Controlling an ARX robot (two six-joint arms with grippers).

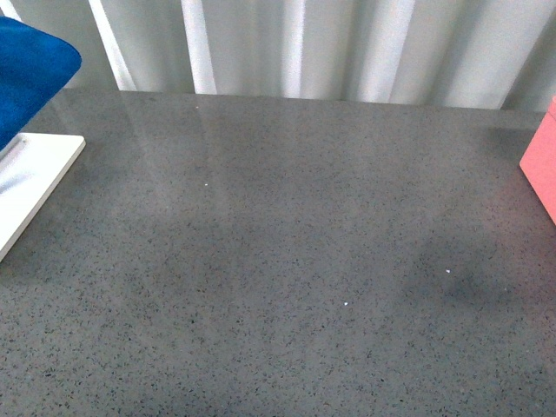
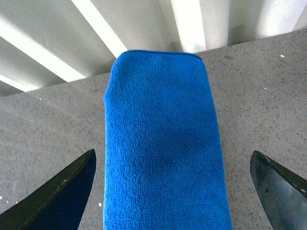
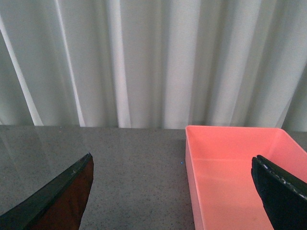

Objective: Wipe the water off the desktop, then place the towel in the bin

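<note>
1. Towel [image 2: 160, 120], bright blue and folded into a long pad, sits between the spread fingers of the left claw [image 2: 171, 152] and runs on ahead past their tips.
2. The left claw is wide open. Neither finger touches the cloth, and speckled grey desktop [image 2: 259, 96] shows on both sides of it.
3. The right claw [image 3: 171, 156] is also spread wide, with desktop and the pink bin in view between its fingers.
4. A pink bin [image 3: 225, 143] stands on the desktop ahead of the right claw, nearer one finger than the other.
5. In the front view, the towel shows just above a white board [image 1: 35, 174]; I cannot tell whether they touch.
</note>
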